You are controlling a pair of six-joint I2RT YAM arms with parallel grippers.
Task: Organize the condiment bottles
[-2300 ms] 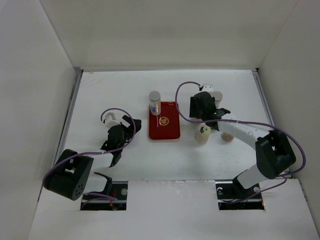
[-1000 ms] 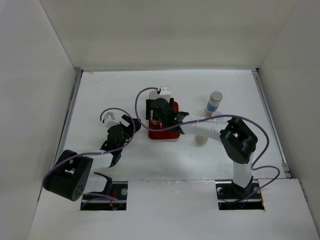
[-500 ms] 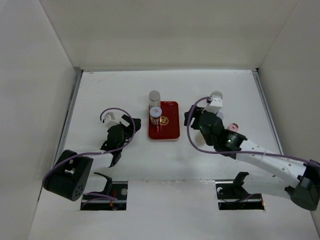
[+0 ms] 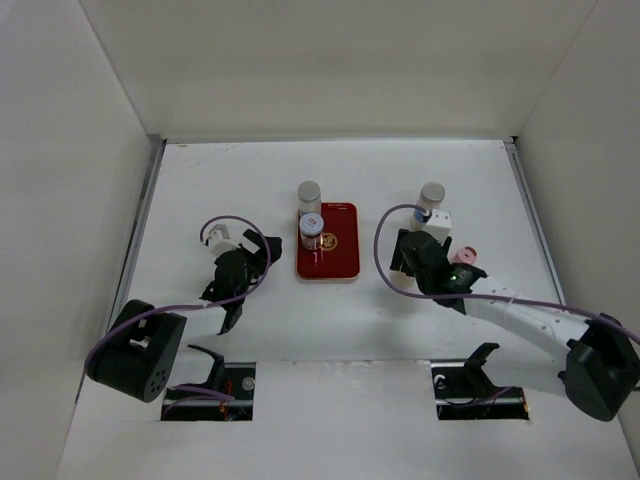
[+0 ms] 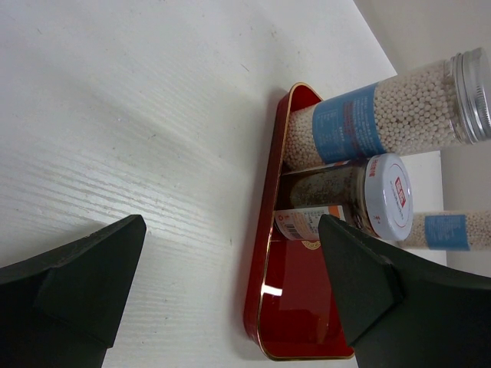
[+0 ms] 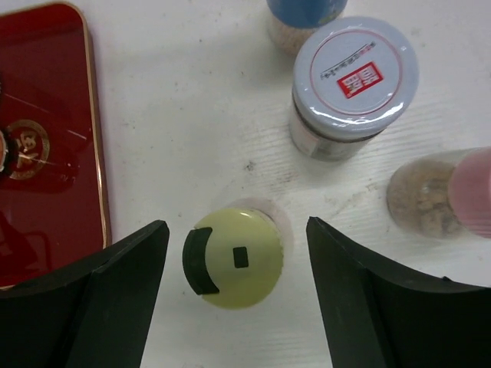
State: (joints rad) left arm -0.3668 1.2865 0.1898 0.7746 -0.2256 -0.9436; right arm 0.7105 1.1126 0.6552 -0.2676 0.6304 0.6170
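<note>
While the left tool (image 5: 230,234) gapes empty near the red tray (image 5: 295,314), the right tool (image 6: 235,230) stands spread either side of the upright yellow-capped bottle (image 6: 245,268) on the bench (image 6: 192,115), clear of its cap.

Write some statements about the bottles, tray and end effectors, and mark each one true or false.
1. A white-capped bottle stands on the red tray. True.
2. The right end effector is shut on the yellow-capped bottle. False: its jaws stand open on either side of the cap, with gaps.
3. The left end effector holds a bottle. False: it is open and empty, facing the tray.
4. A pink-capped bottle stands off the tray. True.
</note>
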